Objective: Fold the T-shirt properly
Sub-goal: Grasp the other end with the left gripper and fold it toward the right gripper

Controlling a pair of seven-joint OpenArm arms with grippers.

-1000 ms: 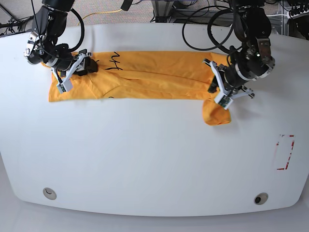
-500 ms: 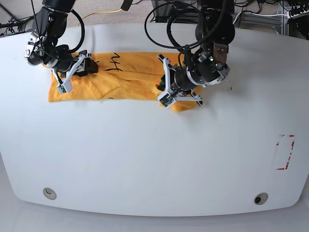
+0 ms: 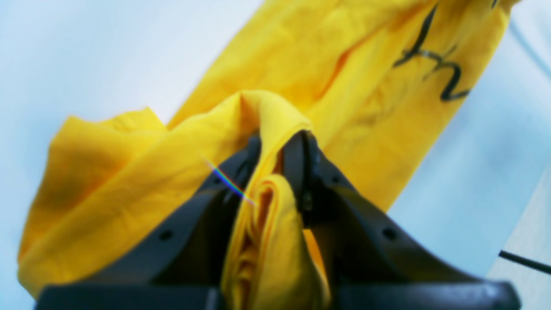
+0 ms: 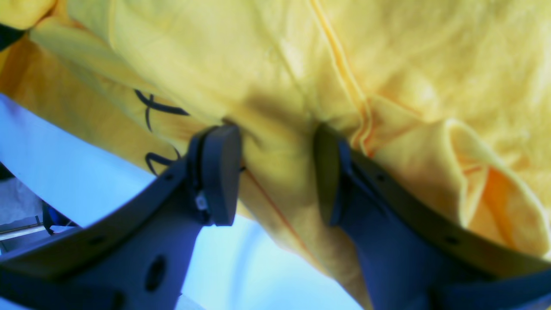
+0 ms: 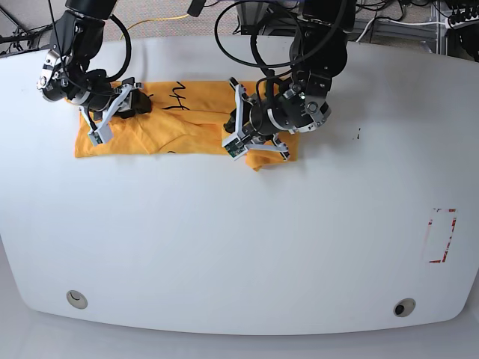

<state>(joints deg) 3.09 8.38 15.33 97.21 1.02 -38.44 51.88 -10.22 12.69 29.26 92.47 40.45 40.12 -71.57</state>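
Compared with a second ago, the left gripper (image 5: 238, 140) has travelled from the right part of the base view to its upper centre, dragging the far end of the T-shirt (image 5: 187, 129) with it; the cloth that then stretched well to the right now ends in a doubled lump just right of centre, and the strip is much shorter; the right gripper (image 5: 112, 112) sits at the upper left as before.

The table (image 5: 239, 247) lies bare and white across the whole lower half and the right side of the base view, giving wide room; the shirt sits near the table's top edge, where cables hang close behind the arms.

The T-shirt is an orange-yellow band running from the upper left toward the centre, with black cursive strokes showing near its top edge; its lower edge is fairly straight, its right end bunched.

In the left wrist view the left gripper (image 3: 277, 148) is pressed together, pinching a thick fold of the T-shirt (image 3: 344, 82); in the right wrist view the right gripper (image 4: 277, 172) stands spread, its fingers (image 4: 219, 172) resting on the T-shirt (image 4: 387, 64), a low ridge of cloth between them.
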